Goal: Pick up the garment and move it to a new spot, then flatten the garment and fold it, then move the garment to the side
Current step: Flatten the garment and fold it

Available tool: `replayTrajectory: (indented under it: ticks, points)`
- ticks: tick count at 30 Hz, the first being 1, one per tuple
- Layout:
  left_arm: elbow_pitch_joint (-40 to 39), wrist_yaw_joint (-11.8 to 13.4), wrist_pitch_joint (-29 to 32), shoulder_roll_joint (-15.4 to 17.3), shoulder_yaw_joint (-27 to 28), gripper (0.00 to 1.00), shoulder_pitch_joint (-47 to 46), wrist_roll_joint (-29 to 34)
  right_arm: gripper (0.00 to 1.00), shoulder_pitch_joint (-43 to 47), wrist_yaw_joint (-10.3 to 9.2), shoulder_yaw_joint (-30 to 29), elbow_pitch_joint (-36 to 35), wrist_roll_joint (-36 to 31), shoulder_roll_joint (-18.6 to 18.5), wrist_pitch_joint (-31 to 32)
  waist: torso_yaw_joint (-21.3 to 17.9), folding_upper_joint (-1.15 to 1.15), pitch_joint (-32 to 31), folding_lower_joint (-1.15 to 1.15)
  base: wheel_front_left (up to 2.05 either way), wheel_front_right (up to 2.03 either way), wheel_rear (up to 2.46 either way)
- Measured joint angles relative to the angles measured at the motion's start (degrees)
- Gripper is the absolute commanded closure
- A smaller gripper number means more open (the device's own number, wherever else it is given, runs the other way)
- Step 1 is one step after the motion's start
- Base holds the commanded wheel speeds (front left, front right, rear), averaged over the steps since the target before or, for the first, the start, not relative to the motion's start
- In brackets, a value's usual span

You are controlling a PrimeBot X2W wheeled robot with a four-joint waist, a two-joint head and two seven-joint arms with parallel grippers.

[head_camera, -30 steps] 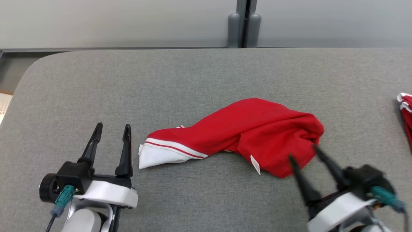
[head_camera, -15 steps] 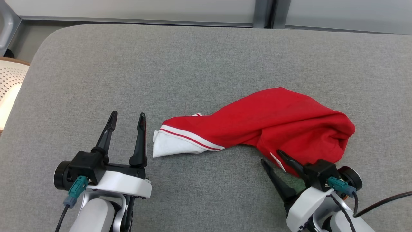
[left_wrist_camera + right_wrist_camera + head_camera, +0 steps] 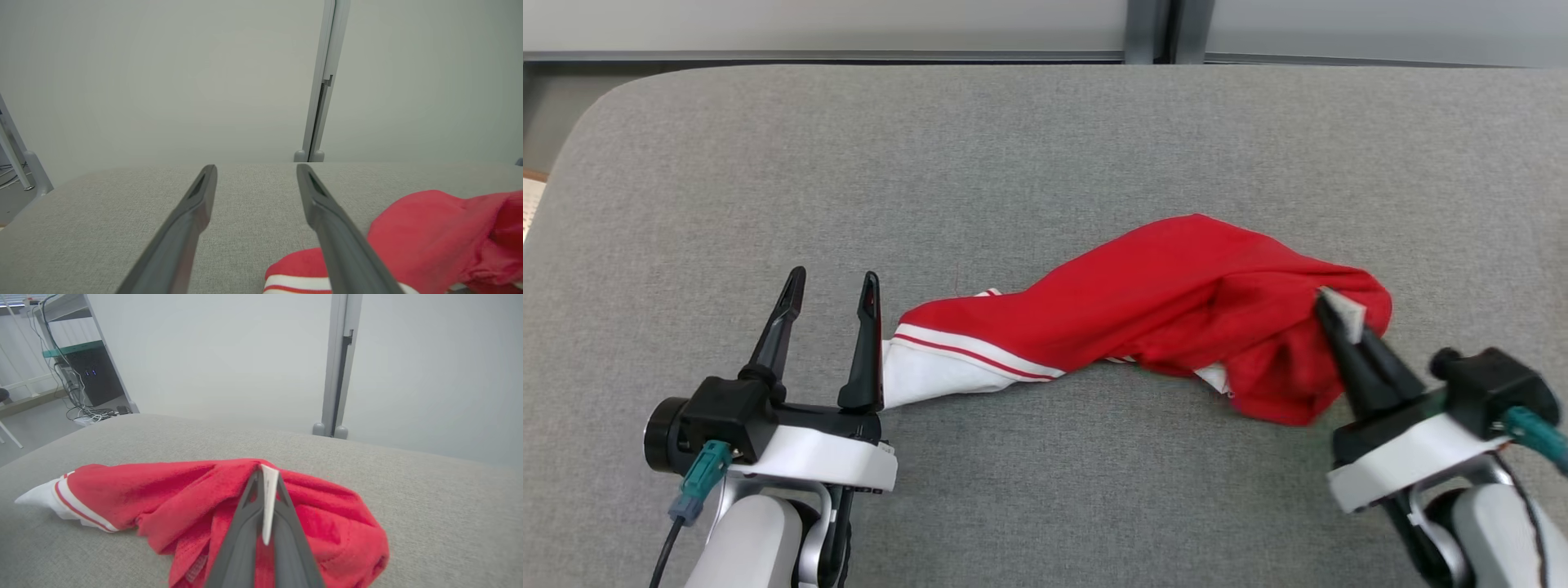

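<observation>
Red, crumpled, the garment lies mid-table on grey upholstery. At its 3 o'clock end the right gripper is clamped on cloth and white label. At 9 o'clock, just beside the white hem, the left gripper has its jaws apart.

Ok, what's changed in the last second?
The right tool came forward onto the right end of the garment and shut on it, pinching its white label. The left tool stayed open beside the striped end; the garment still lies bunched on the grey table.
</observation>
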Motion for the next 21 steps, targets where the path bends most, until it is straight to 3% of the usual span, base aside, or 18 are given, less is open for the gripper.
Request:
replayTrajectory:
  ticks: [5, 12, 21]
  points:
    - [-0.22, -0.47, 0.00, -0.43, 0.70, 0.00, 0.01, 0.70, 1.00, 2.34, 0.00, -8.35, -1.93, -0.45, -0.34, 0.14, -1.15, 0.00, 0.05, 0.00, 0.00, 0.00, 0.00]
    - [-0.37, -1.04, 0.00, -0.97, 1.36, 0.00, -0.01, 1.48, 1.00, 3.19, -0.01, -18.91, 1.14, -1.63, -1.29, -1.37, -2.11, 0.00, 0.92, 0.00, 0.00, 0.00, 0.00]
    - [0.23, -1.92, 0.00, -1.79, 1.79, 0.00, -0.24, 1.97, 1.00, 7.56, -0.01, -14.85, 8.10, -0.03, 1.10, -2.85, -2.10, 0.00, 1.40, 0.00, 0.00, 0.00, 0.00]
